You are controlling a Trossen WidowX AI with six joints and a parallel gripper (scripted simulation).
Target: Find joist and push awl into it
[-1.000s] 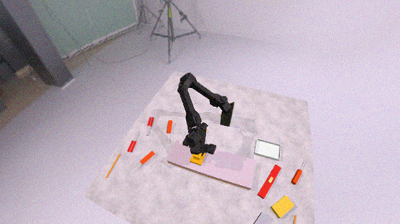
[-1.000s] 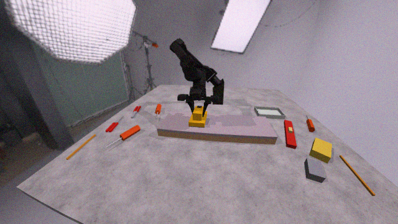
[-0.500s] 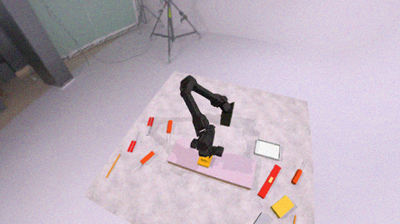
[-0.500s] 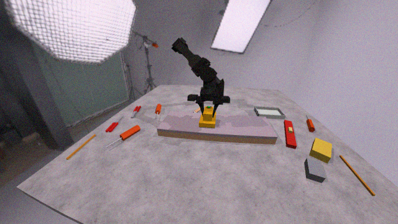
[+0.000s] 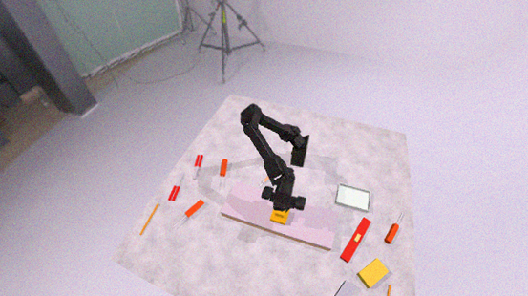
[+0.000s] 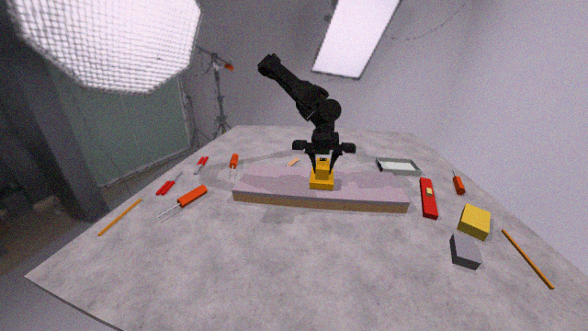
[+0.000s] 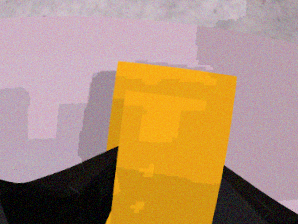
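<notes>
Above the panel (image 5: 305, 226) (image 6: 367, 189) (image 7: 45, 55), 2 fingers (image 6: 334, 161) part-open, gripping yellow stud finder (image 5: 279, 215) (image 6: 322, 180) (image 7: 167, 135)

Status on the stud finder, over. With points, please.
Gripper (image 5: 281, 209) (image 6: 322, 166) shut on yellow stud finder (image 5: 279, 216) (image 6: 322, 181) (image 7: 167, 135). Stud finder upright on pink-topped floor panel (image 5: 312, 219) (image 6: 367, 188) (image 7: 260, 125). Tray (image 5: 353, 207) (image 6: 399, 172) off to the side, nothing in it.
</notes>
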